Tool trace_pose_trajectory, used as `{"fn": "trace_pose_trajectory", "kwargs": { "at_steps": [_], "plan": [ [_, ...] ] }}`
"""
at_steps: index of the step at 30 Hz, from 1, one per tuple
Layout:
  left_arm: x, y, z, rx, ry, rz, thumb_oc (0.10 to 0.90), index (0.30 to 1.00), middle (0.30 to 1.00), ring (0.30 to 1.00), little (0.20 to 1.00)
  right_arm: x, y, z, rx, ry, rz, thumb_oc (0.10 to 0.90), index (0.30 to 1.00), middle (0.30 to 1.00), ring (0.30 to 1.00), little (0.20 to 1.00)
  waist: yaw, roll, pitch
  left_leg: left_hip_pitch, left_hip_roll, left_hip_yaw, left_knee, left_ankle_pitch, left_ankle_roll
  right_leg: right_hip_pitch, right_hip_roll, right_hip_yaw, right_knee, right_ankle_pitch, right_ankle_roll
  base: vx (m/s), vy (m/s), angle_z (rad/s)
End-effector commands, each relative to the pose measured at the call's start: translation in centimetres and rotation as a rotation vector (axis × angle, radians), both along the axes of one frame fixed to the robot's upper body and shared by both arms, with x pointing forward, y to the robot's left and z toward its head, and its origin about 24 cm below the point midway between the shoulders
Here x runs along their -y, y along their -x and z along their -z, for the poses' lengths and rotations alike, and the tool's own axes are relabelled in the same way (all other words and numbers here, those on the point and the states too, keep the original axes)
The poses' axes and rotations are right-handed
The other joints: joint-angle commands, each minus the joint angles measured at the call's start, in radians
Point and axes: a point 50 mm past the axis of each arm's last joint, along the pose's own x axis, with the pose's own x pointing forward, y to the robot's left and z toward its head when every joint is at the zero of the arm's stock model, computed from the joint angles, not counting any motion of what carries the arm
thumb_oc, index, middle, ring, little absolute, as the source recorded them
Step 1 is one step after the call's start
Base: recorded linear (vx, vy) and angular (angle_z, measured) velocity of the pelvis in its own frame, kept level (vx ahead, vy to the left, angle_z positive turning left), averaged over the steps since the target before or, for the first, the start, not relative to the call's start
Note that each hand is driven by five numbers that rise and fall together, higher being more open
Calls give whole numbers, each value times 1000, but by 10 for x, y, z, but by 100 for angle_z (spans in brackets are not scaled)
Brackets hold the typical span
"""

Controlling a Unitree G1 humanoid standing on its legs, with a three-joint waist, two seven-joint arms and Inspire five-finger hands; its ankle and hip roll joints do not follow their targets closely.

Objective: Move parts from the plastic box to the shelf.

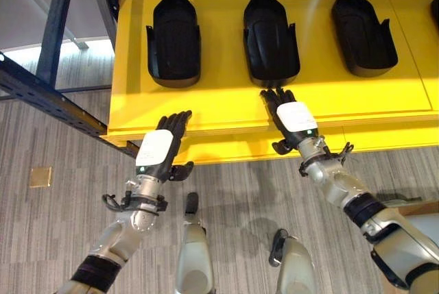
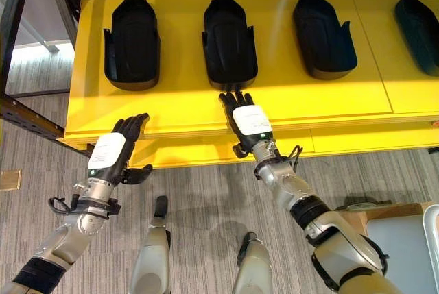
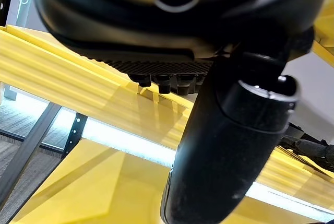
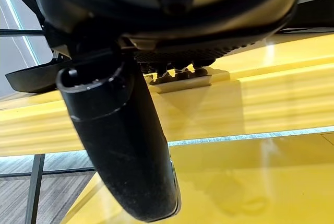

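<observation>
Three black moulded parts (image 1: 173, 40) (image 1: 271, 39) (image 1: 363, 33) lie in a row on the yellow shelf (image 1: 219, 105), and another part (image 2: 418, 30) lies further right. My right hand (image 1: 291, 117) is open, its straight fingers above the shelf just in front of the middle part, holding nothing. Over the shelf's front edge to the left, my left hand (image 1: 162, 147) is also open and empty, below the left part. In the right wrist view the thumb (image 4: 120, 145) stands over the yellow board, with a black part's edge (image 4: 31, 78) to one side.
A dark blue rack frame (image 1: 48, 92) runs along the shelf's left end. A brown and grey box corner (image 2: 394, 229) sits at the lower right. Grey carpet (image 1: 62, 225) with a small brass plate (image 1: 40, 176) lies below the shelf.
</observation>
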Motion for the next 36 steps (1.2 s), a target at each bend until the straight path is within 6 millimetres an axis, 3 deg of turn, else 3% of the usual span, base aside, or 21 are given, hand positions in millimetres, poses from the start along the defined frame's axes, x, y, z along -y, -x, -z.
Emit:
{"fn": "trace_pose_trajectory", "kwargs": {
  "at_steps": [1, 7, 14, 17, 25, 32, 36],
  "plan": [
    [-20, 18, 21, -159, -19, -29, 900, 1000, 1000, 1000, 1000, 8, -14, -10, -24, -51, 82, 900, 1000, 1000, 1000, 1000, 44, -52, 9, -22, -14, 22, 37, -35, 28, 3, -13, 15, -154, 219, -10, 0, 0, 0],
    [-20, 18, 21, -156, -14, -33, 900, 1000, 1000, 1000, 1000, 9, -14, -9, -25, -64, 87, 900, 1000, 1000, 1000, 1000, 47, -53, 10, -28, -20, 21, 41, -39, 31, -1, -18, 17, -148, 219, -10, 0, 0, 0],
    [-22, 18, 22, -156, -7, -48, 900, 1000, 1000, 1000, 1000, 8, -6, 9, -82, -89, 87, 900, 1000, 1000, 1000, 1000, 42, -54, 10, -33, -21, 21, 46, -40, 32, -3, -17, 19, -146, 217, -12, 0, 0, 0],
    [-25, 17, 23, -156, -5, -74, 900, 1000, 1000, 1000, 1000, 9, 7, 29, -133, -158, 92, 900, 1000, 1000, 1000, 1000, 25, -56, 13, -28, -18, 23, 47, -40, 30, -4, -12, 21, -143, 215, -13, 0, 0, 0],
    [-27, 17, 26, -163, 0, -102, 900, 1000, 1000, 1000, 1000, 17, 32, 53, -187, -287, 102, 900, 1000, 1000, 1000, 1000, -5, -60, 8, -11, -9, 27, 43, -40, 28, 5, -8, 23, -143, 210, -13, 0, 0, 0],
    [-25, 33, 39, -220, 59, -104, 900, 1000, 1000, 1000, 1000, 29, 68, 70, -241, -625, 122, 900, 1000, 1000, 1000, 1000, -42, -63, -2, 38, 12, 33, 23, -32, 19, 40, 5, 27, -158, 207, -9, 1, 0, 0],
    [-17, 49, 37, -263, 279, -23, 900, 1000, 1000, 1000, 1000, 25, 97, 61, -327, -905, -32, 900, 1000, 1000, 1000, 1000, -63, -60, -30, 103, 26, 42, -12, -21, 11, 98, 16, 29, -196, 207, -3, 31, -2, -11]
  ]
}}
